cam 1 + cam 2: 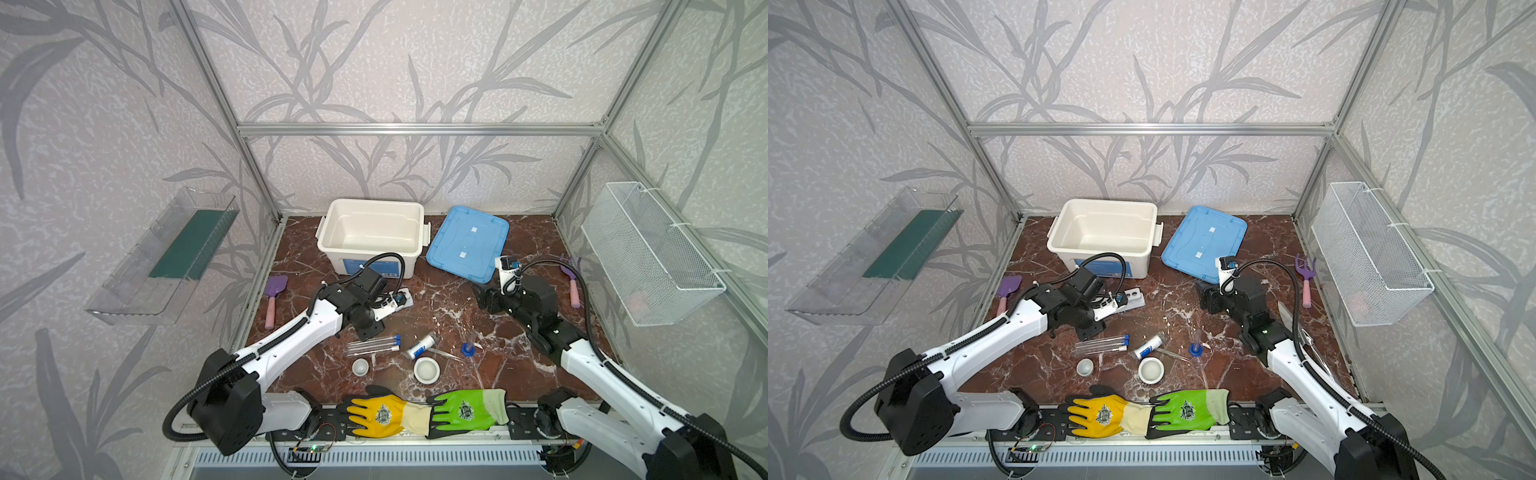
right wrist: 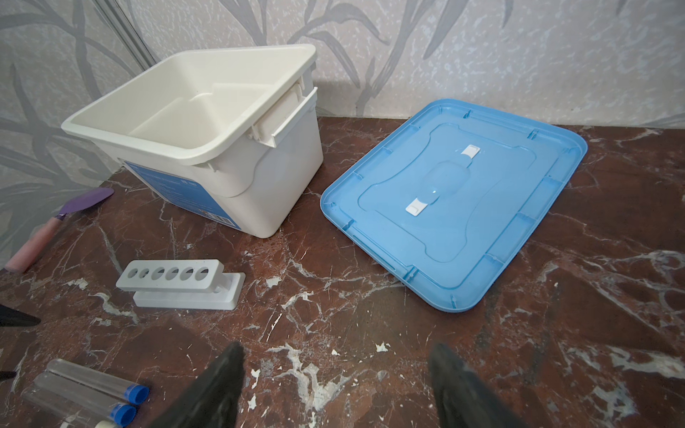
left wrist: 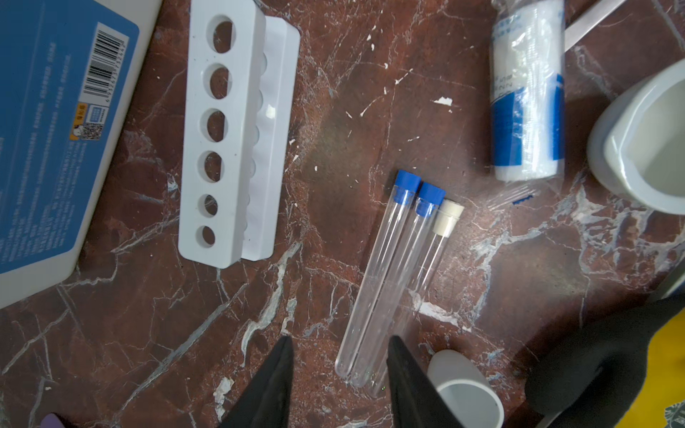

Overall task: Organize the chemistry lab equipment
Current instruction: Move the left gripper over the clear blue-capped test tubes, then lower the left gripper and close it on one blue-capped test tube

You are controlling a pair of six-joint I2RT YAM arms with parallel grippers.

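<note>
The left gripper [image 3: 341, 344] holds its jaws apart astride the rounded ends of the test tubes [image 3: 389, 281], seemingly not touching them. The right gripper [image 2: 337, 350] gapes wide, holding nothing.

Not much legible here tbh. The white bin [image 3: 122, 192] has a blue label [image 3: 48, 129] on its front with a barcode [image 3: 103, 61] and a tiny QR code [image 3: 90, 131] beside it, but the digits and print are too blurry. The blue-labelled vial [image 3: 526, 92] in front of the bin shows only smeared letters. The yellow glove [image 1: 380, 413], further in front, has just a crest.
</note>
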